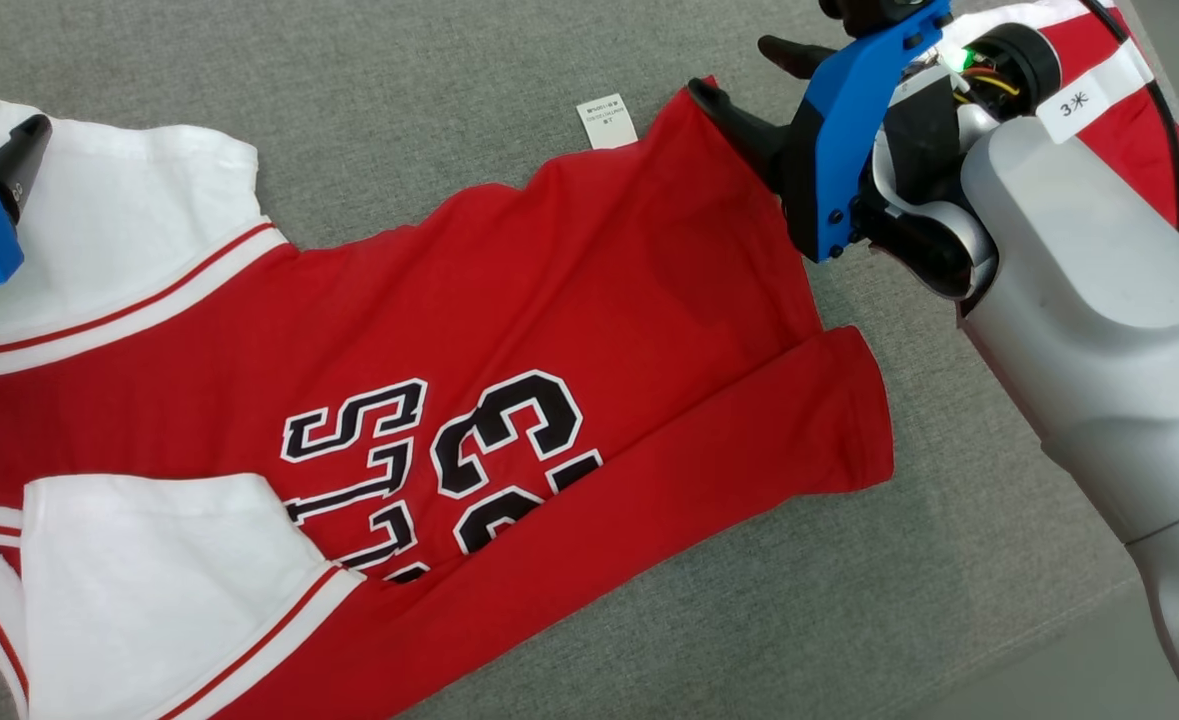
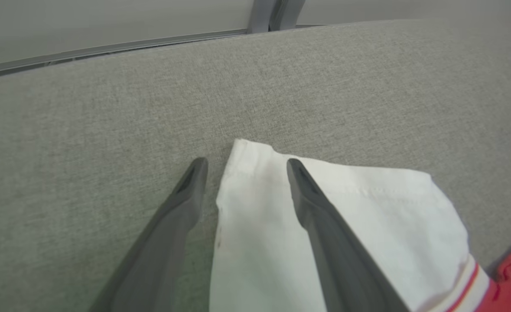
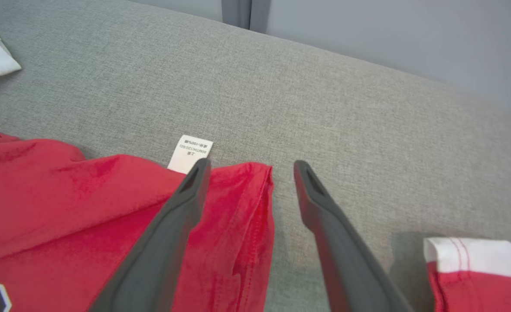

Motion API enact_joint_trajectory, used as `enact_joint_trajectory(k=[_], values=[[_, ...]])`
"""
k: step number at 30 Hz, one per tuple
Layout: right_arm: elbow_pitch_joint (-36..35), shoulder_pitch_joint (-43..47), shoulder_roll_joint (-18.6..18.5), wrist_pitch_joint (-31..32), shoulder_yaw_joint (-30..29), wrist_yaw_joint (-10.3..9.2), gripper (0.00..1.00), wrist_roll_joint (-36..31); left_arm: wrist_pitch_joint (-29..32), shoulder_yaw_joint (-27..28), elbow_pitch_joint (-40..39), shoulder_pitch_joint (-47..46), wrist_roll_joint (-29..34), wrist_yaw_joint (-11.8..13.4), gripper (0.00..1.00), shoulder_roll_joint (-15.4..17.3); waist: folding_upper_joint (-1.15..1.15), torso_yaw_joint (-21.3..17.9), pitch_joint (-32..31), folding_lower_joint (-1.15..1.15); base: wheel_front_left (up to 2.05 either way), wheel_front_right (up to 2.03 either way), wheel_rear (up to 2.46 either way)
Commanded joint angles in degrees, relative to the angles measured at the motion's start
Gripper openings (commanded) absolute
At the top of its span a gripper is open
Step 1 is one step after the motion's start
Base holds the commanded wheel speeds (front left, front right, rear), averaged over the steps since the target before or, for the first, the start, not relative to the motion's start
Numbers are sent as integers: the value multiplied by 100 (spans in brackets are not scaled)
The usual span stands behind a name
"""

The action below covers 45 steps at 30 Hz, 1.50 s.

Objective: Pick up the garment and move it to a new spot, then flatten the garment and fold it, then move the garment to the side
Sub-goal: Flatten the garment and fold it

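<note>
Flattening was judged in hand. Left gripper [image 2: 245, 162] and right gripper [image 3: 252, 162] stood spread, empty, astride garment [image 1: 599, 280] edges. Next called for pinching, pulling taut.

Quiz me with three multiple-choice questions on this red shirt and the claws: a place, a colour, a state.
1. Where is the small white care label?
A) at the red, white-sleeved jersey's edge, near the right gripper
B) on a sleeve
C) on the floor
2. What colour is the sleeve beneath the left gripper?
A) blue
B) white
C) black
3. The right gripper's jaws are:
A) shut on the label
B) open over the jersey's corner
C) shut on a sleeve
Answers: A, the label pokes out beside that corner; B, white cloth shows between its fingers; B, a clear gap parts its fingers.
</note>
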Motion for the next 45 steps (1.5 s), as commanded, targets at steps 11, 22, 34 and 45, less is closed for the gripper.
enact_joint_trajectory(k=[11, 22, 34, 45], values=[[145, -133, -42, -90, 215, 1, 100, 204, 186, -31, 114, 353, 26, 320, 0, 204, 0, -190, 71, 0, 0, 0, 0], [537, -86, -53, 61, 209, 1, 100, 63, -345, -69, -206, 217, 91, 85, 0, -4, 0, 102, -14, 0, 0, 0, 0], [1637, 9, 109, 129, 276, 1, 33, -150, -825, -295, -132, -76, 95, -256, 0, -706, 0, 748, -2, 0, 0, 0, 0], [2158, 239, -119, -1124, 90, 0, 0, -135, -2806, -76, 208, 575, -12, -625, 0, -1439, 0, 1185, -788, 0, 0, 0, 0]])
